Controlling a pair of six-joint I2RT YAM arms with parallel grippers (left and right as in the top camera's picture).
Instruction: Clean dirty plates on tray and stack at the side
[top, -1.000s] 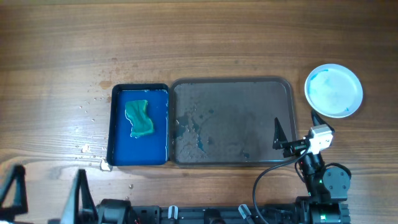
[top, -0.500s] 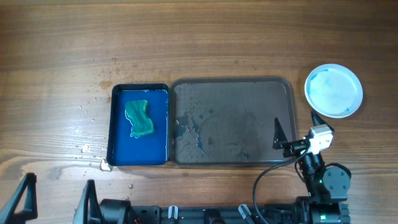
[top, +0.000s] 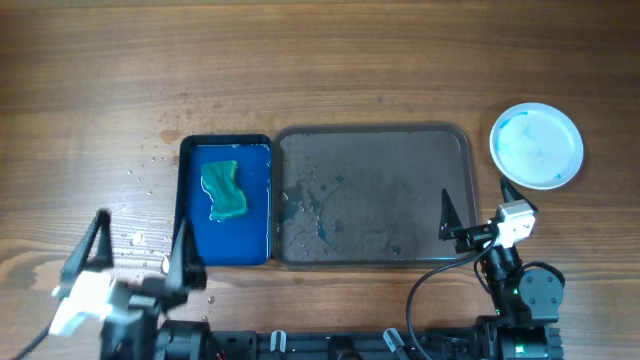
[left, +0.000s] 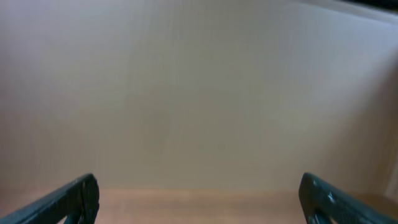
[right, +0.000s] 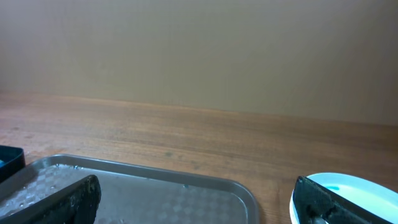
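Nearest, the left gripper (top: 142, 232) and right gripper (top: 476, 200) both stand spread wide, holding nothing. Beyond, the tray (top: 400, 180), matte grey-brown, round-cornered and wet-speckled, carries no plates. At its 9 o'clock a glossy blue tray (top: 255, 225) holds a crumpled green sponge (top: 223, 190). At 2 o'clock, off it, the dirty plates (top: 537, 145) show as one round white disc, faintly blue-tinged; how many are stacked is unclear. The job looks barely begun.

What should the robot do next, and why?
Probably take the sponge and clean the stained plate. The tray holds no plates, and the white plate sits beside it on the table. The left gripper and right gripper are both open and empty, and the sponge lies in its blue tray.
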